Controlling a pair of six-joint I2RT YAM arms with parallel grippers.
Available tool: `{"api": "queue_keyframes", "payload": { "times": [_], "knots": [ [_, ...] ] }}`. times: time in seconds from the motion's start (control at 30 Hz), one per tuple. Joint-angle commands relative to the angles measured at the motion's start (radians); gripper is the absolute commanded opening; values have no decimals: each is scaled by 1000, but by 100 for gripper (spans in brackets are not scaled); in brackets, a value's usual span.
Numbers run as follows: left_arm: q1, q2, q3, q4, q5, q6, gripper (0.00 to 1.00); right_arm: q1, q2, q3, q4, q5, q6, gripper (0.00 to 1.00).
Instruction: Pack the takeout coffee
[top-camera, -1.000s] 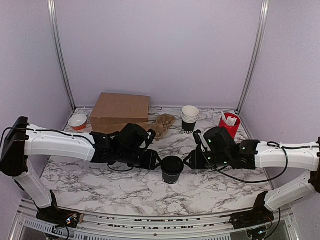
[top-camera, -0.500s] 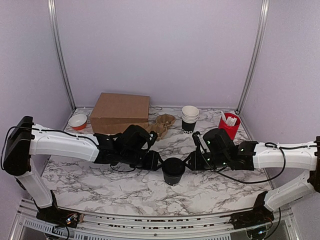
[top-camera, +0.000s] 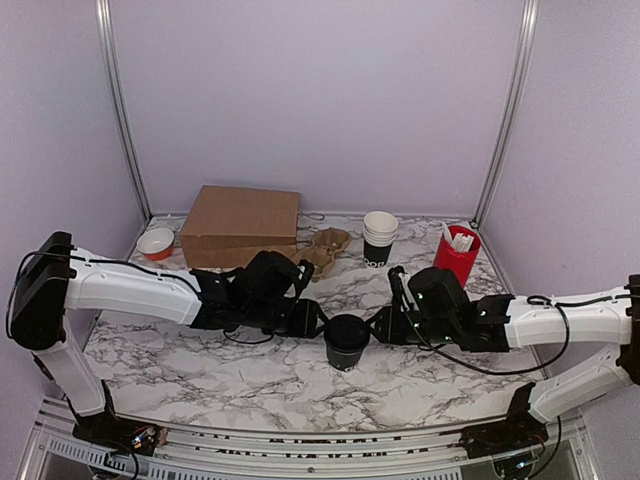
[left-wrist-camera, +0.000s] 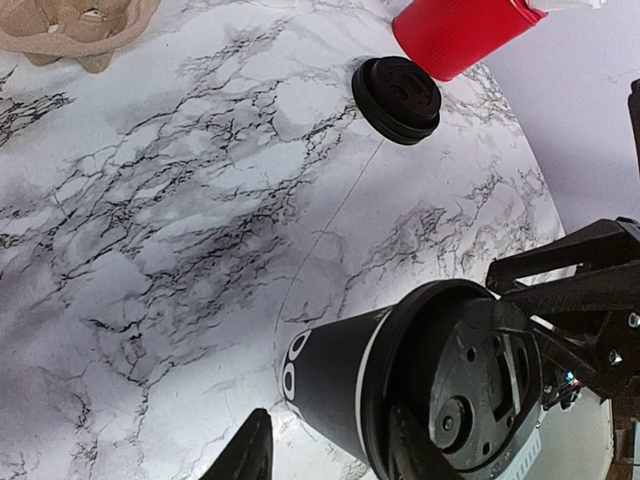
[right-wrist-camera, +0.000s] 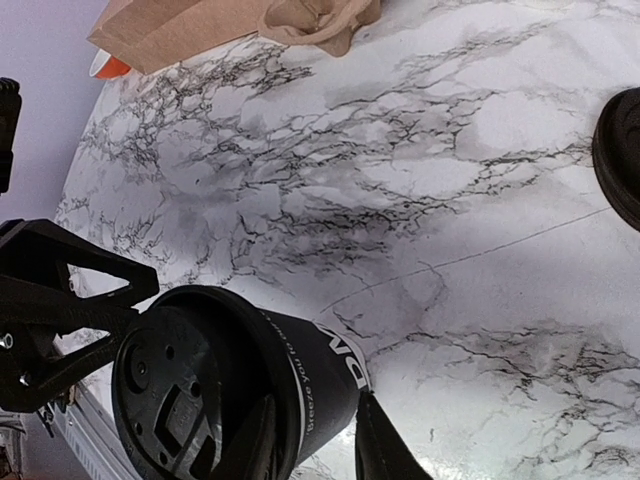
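1. The takeout cup (top-camera: 345, 338) stands upright mid-worktop (top-camera: 250, 375). Its mouth looks capped by a black lid (left-wrist-camera: 470, 390), so capping seems done and carrying it off remains.
2. The left pincer (top-camera: 312, 320) and right pincer (top-camera: 378, 325) flank the cup. Each has only a narrow gap between its fingers and holds nothing that I can see.
3. The gap looks narrower than the cup. The next move probably calls for one pincer to widen, close round the cup's wall and keep it upright on the way to the pulp carrier (top-camera: 328, 246).
4. Whether any fingertip touches the cup is unclear.
5. A loose lid (left-wrist-camera: 397, 85) lies beside the red tub (top-camera: 458, 252). The right arm hides it from above.
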Motion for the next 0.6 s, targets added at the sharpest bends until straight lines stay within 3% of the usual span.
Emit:
{"api": "queue_keyframes", "payload": {
  "times": [0.0,0.23,0.57],
  "knots": [
    [-11,69,-79,-60,-5,0,40,61,45,-94,-36,-25,57,26],
    [-16,45,-84,-54,-17,8,39,77,16,-70,-73,27,72,26],
    [-9,-33,79,-143,-69,66,40,76,-35,101,-229,169,22,29]
  ]
}}
